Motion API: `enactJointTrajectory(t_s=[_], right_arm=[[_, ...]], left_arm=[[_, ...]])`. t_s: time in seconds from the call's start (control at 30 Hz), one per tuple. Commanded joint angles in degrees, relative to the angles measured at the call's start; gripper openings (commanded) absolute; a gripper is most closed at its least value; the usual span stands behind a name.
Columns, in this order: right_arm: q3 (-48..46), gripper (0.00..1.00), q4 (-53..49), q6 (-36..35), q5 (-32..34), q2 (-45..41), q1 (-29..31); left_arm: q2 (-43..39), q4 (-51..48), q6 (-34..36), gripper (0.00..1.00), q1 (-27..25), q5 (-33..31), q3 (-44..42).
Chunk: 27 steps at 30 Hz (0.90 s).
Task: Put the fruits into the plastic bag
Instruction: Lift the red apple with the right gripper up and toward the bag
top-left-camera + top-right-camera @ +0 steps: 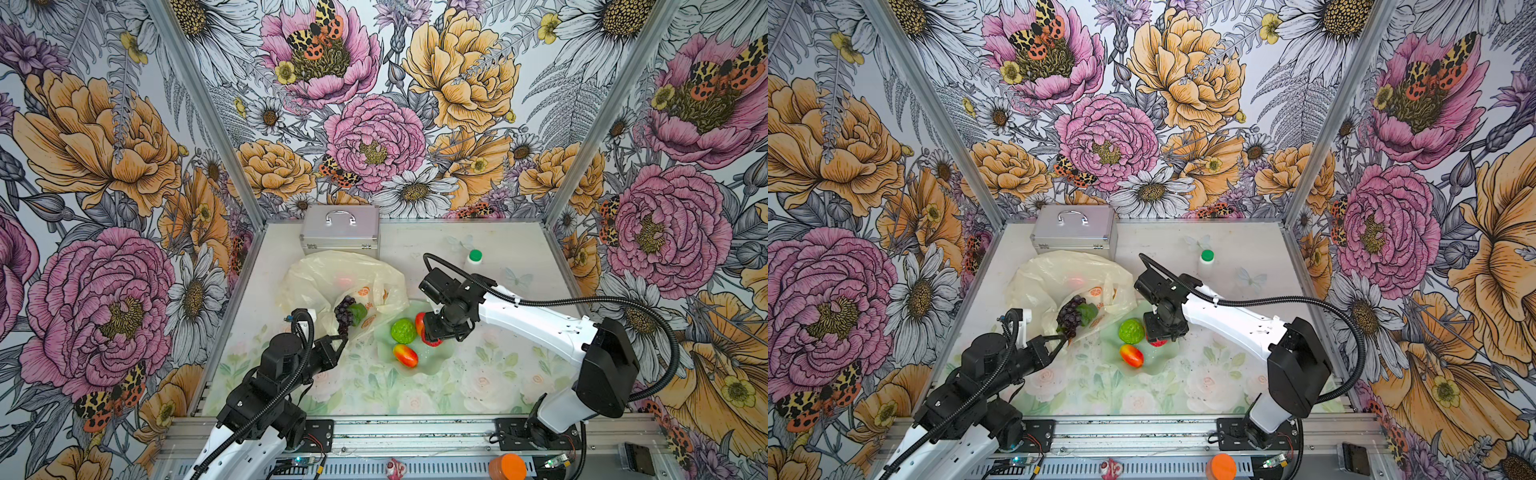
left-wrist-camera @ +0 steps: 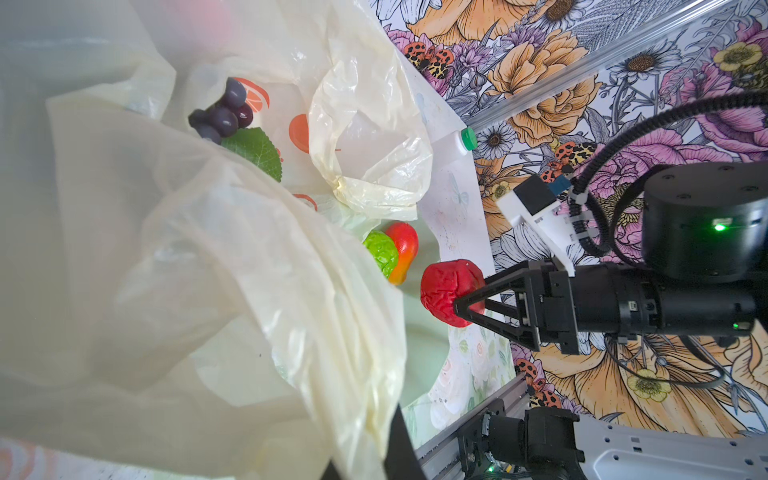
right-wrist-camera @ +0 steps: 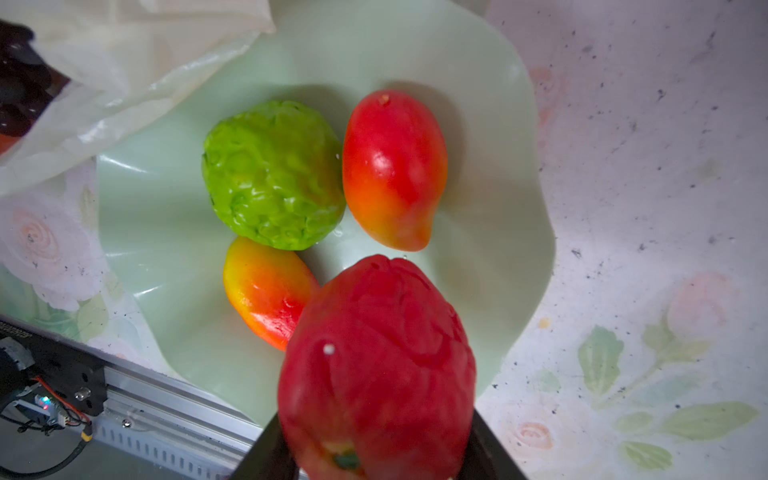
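A pale green dish (image 3: 498,199) of smooth, glossy plastic with a wavy scalloped rim sits on a table cover (image 1: 478,374) printed with faint roses. Three glossy toy fruits lie in the dish: a round lime-green ball (image 3: 274,174), bumpy like crumpled foil; a smooth teardrop mango (image 3: 395,170), red fading to orange, touching the ball; and a second mango (image 3: 266,291), yellow to red, also touching the ball. Over the dish, the right gripper (image 2: 469,305) has its black fingers partly closed around a round fruit; the fruit is deep red with wrinkled, dented skin and a green stub at one end, and it is clear of the other fruits.

The plastic bag (image 1: 328,278) lies just beside the dish, on its left and far side in both top views; it is thin, crinkly, translucent pale yellow film with orange fruit prints, and one fold laps over the dish's rim. A purple grape bunch (image 1: 345,311) of round shiny beads with a serrated green leaf rests in the bag's mouth, on the side facing the dish; a blurred reddish shape (image 1: 344,281) shows through the film farther from the dish. The left gripper (image 1: 343,337) is pinched tight on the bag's edge, near the dish. A ribbed silver case (image 1: 340,230) stands beyond the bag, well apart from the dish.
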Motion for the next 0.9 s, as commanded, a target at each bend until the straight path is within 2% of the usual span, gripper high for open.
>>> enactJointTrajectory(t_s=[0.0,0.6,0.87], right_arm=[[-0.8,0.43,1.6,1.4,-1.5,-2.8,-1.7],[-1.4,0.41,6.3,5.6,-6.1,-9.8,-5.3],[2.7,0.41,7.6,6.3,-7.2,-11.5,-6.8]], left_arm=[[-0.3,0.2,0.1,0.00,-0.4,-0.9,0.0],[-0.3,0.1,0.1,0.00,-0.6,-0.7,0.0],[-0.2,0.1,0.1,0.00,-0.6,-0.9,0.0]])
